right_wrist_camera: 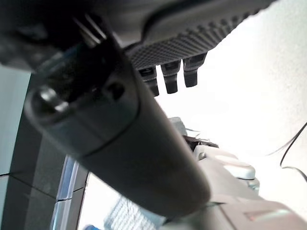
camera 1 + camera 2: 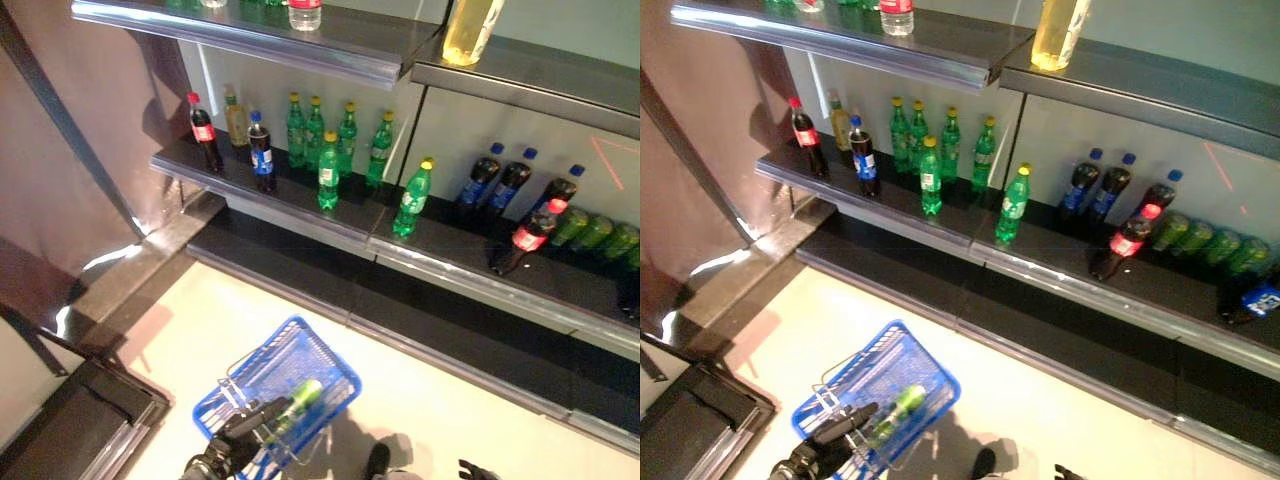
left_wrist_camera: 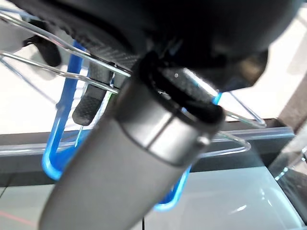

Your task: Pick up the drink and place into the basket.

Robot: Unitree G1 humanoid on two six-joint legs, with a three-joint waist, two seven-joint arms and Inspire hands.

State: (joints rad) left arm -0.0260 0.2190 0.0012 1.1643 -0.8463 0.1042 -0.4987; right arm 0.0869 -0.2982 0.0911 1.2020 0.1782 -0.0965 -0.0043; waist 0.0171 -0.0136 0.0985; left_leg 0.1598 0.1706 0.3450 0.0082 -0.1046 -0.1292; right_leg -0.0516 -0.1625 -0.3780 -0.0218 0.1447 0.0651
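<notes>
Left hand [image 2: 240, 432] of the humanoid sits at the near rim of the blue basket [image 2: 325, 345], its dark fingers curled round the basket's wire handles [image 3: 57, 72], which cross the wrist view just under the palm; the basket hangs tilted over the pale floor [image 2: 440, 395], its open mouth turned up toward the shelving; inside it, lying on its side against the mesh, is the drink [image 2: 296, 400], a green bottle with a pale label, just beyond the fingers.

Right hand [image 1: 177, 72] shows in its own wrist view with short fingertips lined in a row and slightly bent, nothing between them, and bright floor behind; in the head view only a dark tip of it shows at the bottom edge, to the right of the basket and well apart from it.

Beyond the basket a broad strip of bare floor runs up to the dark base ledge of the shelving [image 2: 450, 330]; the middle shelf [image 2: 300, 205] above the basket carries upright green bottles [image 2: 329, 172] near its front edge, with a cola bottle with a red cap [image 2: 205, 132] and a cola bottle with a blue cap [image 2: 262, 152] further left; one green bottle [image 2: 413, 198] stands right at the front lip to the basket's upper right; dark bottles [image 2: 495, 180] lean further right, one with a red cap and label [image 2: 530, 235] tilted toward the edge; left of the basket a dark slanted panel [image 2: 90, 300] closes that side.
</notes>
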